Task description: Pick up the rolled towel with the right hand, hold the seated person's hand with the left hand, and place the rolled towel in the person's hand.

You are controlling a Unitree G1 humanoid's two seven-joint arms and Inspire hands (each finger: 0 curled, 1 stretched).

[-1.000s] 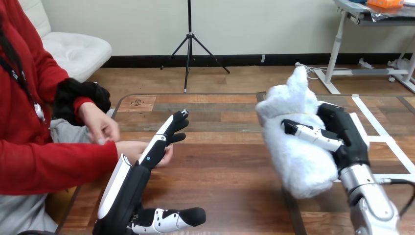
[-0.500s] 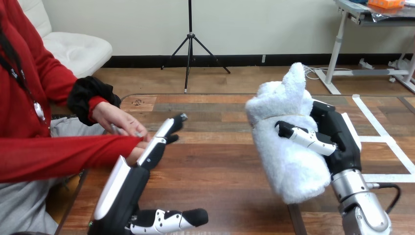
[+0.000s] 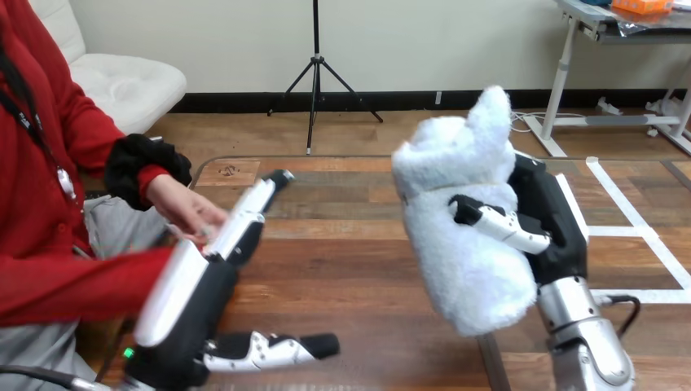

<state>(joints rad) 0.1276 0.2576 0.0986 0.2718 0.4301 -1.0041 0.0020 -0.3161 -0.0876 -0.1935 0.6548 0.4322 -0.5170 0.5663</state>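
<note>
The white rolled towel (image 3: 456,244) stands upright above the table's right half, with my right hand (image 3: 552,220) shut on it from the right and the thumb curled across its front. My left hand (image 3: 204,301) reaches forward at the left, open, its straight fingers (image 3: 248,212) pointing to the far side and the thumb sticking out to the right. The person's hand (image 3: 183,208) lies against the left side of those fingers. A red-sleeved forearm (image 3: 73,285) runs in behind my left hand, and its hand is hidden.
The wooden table (image 3: 358,269) has bare room between my two hands. White tape lines (image 3: 644,236) mark its right part. The person sits close at the left edge.
My right hand has carried the towel left, toward the middle. My left hand has swung left and further forward along the person's hand, which has shifted slightly.
</note>
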